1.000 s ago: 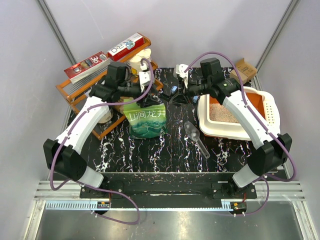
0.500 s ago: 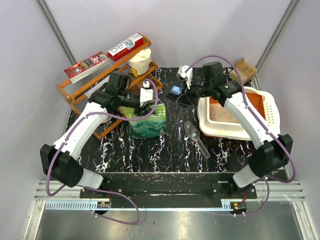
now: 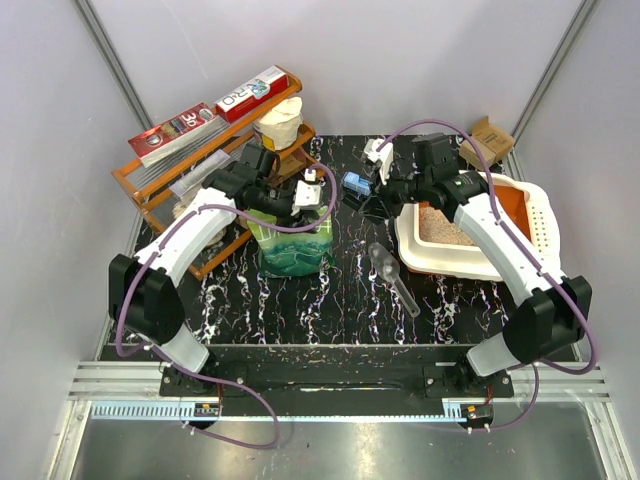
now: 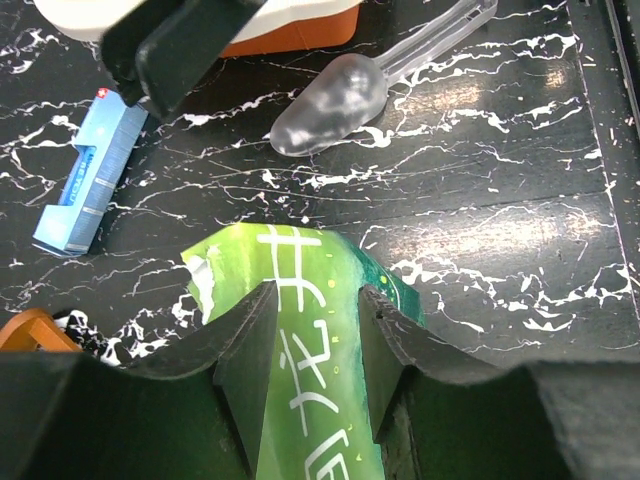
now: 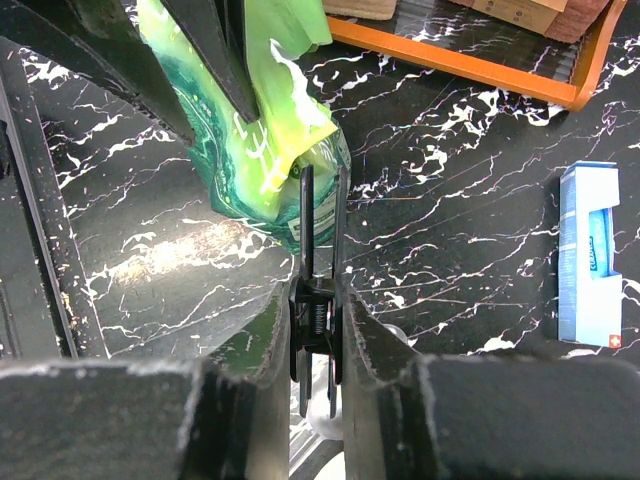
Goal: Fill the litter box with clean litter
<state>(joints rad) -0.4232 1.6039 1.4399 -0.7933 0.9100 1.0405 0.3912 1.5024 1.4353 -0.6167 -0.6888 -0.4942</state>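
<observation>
The litter box [image 3: 456, 268], white rim and orange inside, sits at the right with pale litter [image 3: 445, 228] in its bottom. Its corner shows in the left wrist view [image 4: 290, 30]. A glossy green pouch [image 3: 293, 245] stands left of centre. My left gripper [image 3: 292, 212] is part open at the pouch's top, and the pouch [image 4: 310, 330] shows in the gap between its fingers [image 4: 315, 290]. My right gripper [image 3: 372, 195] hovers between pouch and box. It is shut [image 5: 318, 290] on a black spring-loaded tool [image 5: 318, 305] whose two thin blades point at the pouch [image 5: 260, 150].
A clear plastic scoop [image 3: 388, 268] lies on the black marbled table left of the box, also in the left wrist view [image 4: 330, 100]. A small blue carton [image 3: 355, 183] lies behind the grippers. An orange wire rack [image 3: 150, 190] stands at the left, a cardboard box [image 3: 487, 135] at the back right.
My left gripper has come down onto the pouch's top. My right gripper, holding the black tool, has shifted a little right, uncovering more of the blue carton.
</observation>
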